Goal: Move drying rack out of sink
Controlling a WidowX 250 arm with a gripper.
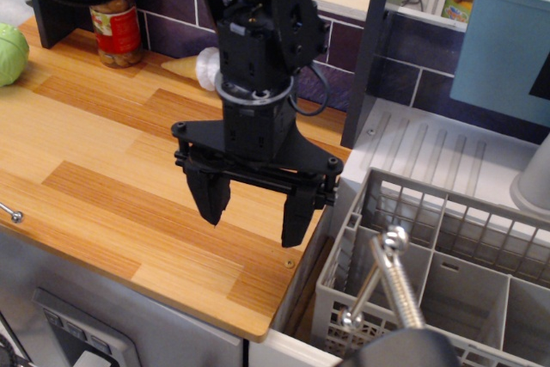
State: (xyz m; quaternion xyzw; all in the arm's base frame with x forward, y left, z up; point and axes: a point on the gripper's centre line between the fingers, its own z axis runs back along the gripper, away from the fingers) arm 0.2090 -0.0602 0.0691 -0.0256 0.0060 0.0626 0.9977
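The drying rack [447,272] is a light-grey slatted basket with inner dividers, sitting in the sink at the lower right. The sink's ribbed draining surface [430,148] shows behind it. My black gripper [251,219] hangs open and empty over the wood countertop, just left of the rack's left wall, not touching it. A metal spring-and-rod mount shows in the foreground, in front of the rack's front left compartment.
A wood-grain countertop [94,169] fills the left. A red-lidded jar [116,23], a green cabbage [10,53] and an ice-cream cone toy [196,66] lie at the back. A blue box [507,32] stands back right. A dark post [369,49] rises by the sink.
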